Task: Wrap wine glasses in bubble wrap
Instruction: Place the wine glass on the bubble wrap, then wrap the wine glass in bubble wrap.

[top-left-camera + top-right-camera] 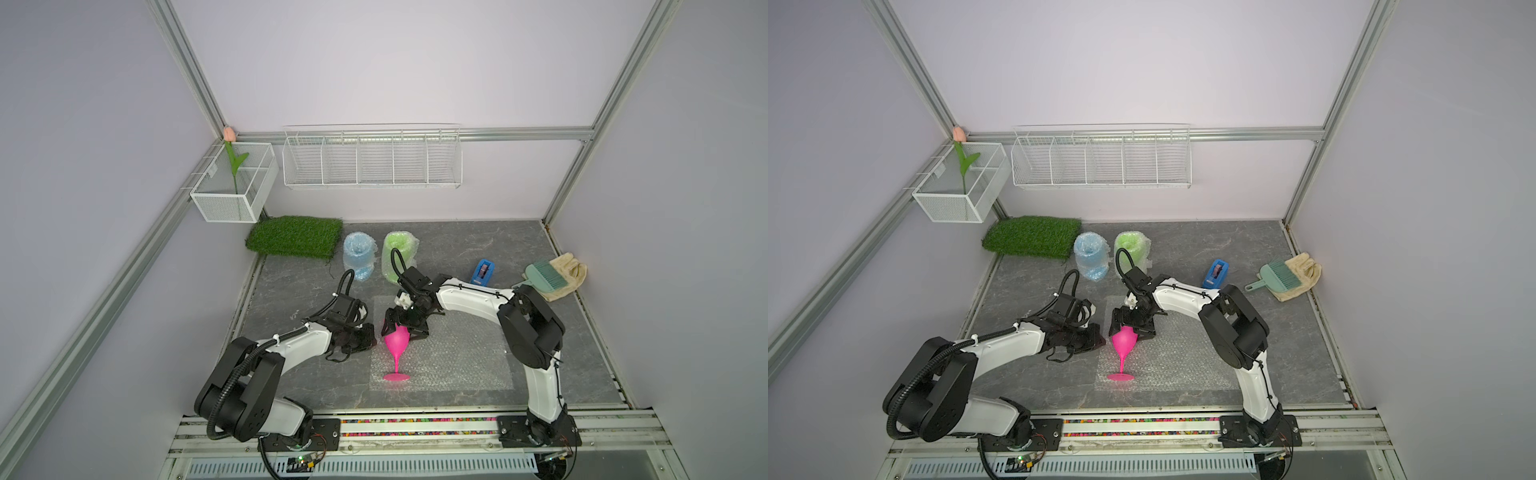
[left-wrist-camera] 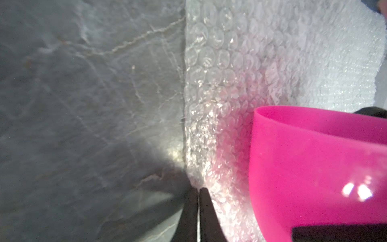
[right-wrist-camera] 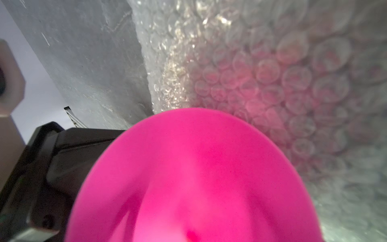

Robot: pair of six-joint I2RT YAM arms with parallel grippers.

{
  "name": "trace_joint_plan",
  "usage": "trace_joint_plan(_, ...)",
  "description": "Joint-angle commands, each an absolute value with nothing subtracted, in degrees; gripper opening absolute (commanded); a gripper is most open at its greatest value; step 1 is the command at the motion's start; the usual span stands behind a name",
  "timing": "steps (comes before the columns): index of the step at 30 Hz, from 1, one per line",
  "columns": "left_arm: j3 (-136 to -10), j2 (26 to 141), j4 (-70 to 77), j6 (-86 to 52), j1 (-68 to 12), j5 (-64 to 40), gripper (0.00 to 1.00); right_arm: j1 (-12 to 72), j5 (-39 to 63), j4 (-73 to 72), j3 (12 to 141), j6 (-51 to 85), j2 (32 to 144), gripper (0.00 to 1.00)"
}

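A hot pink wine glass point(image 1: 397, 340) point(image 1: 1124, 340) lies on its side on a flat sheet of bubble wrap point(image 1: 457, 357) point(image 1: 1183, 357), close to the sheet's left edge. My right gripper point(image 1: 402, 330) hangs over the glass, open, with its fingers spread on either side of the bowl point(image 3: 199, 178). My left gripper point(image 1: 372, 338) point(image 2: 198, 189) lies low beside the glass. It is shut, and the sheet's left edge point(image 2: 188, 104) runs in between its fingertips. A sky blue wine glass point(image 1: 359, 255) and a lime green one point(image 1: 399, 257) stand behind, each rolled in bubble wrap.
A green grass mat point(image 1: 295, 237) lies at the back left. A blue tape dispenser point(image 1: 483, 272), a teal brush point(image 1: 544, 276) and a beige glove point(image 1: 571, 274) sit at the right. A wire rack point(image 1: 372, 160) and a mesh box point(image 1: 235, 183) hang on the walls.
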State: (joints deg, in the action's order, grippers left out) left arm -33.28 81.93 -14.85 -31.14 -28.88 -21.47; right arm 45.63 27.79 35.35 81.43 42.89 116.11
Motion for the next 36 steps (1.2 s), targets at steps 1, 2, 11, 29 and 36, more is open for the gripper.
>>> trace_joint_plan(1,-33.5,82.8,-16.9,-30.9,-28.8,-20.8,0.02,45.6,25.0,38.2,81.3,43.5,112.6,0.88)
trace_joint_plan(2,-33.5,82.7,-17.0,-30.9,-28.9,-20.8,0.01,45.6,24.9,38.5,81.4,43.6,112.1,0.88)
trace_joint_plan(11,-34.1,81.9,-17.6,-30.8,-28.9,-20.7,0.0,45.5,25.1,40.5,81.5,43.3,109.2,0.88)
trace_joint_plan(29,-36.6,73.7,-22.1,-30.9,-28.9,-21.3,0.0,41.6,18.9,45.0,74.0,38.3,98.7,0.87)
trace_joint_plan(36,-38.6,70.9,-22.3,-32.0,-29.4,-23.7,0.0,41.2,22.0,38.4,70.1,38.7,101.9,0.52)
